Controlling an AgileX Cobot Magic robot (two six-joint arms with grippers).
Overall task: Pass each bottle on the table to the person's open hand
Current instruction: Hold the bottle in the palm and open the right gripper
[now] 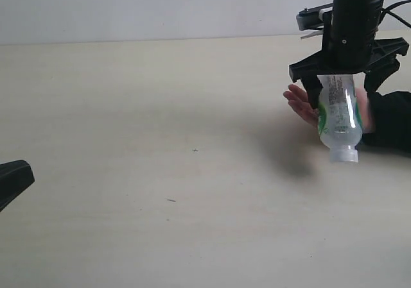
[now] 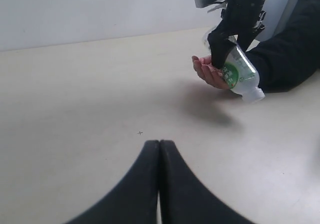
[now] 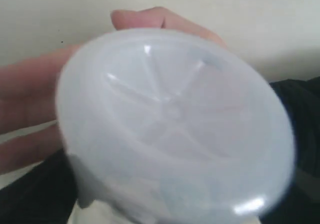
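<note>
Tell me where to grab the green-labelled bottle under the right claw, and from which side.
Probably the bottle by its labelled body, from the side of the open hand. It points cap down, tilted, its base up between the spread fingers of the right claw, so the top is blocked and the cap narrow.

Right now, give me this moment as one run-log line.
phase: handover | white-green bottle: cap down, at person's hand | right jaws: spread wide | left jaws: shut
</note>
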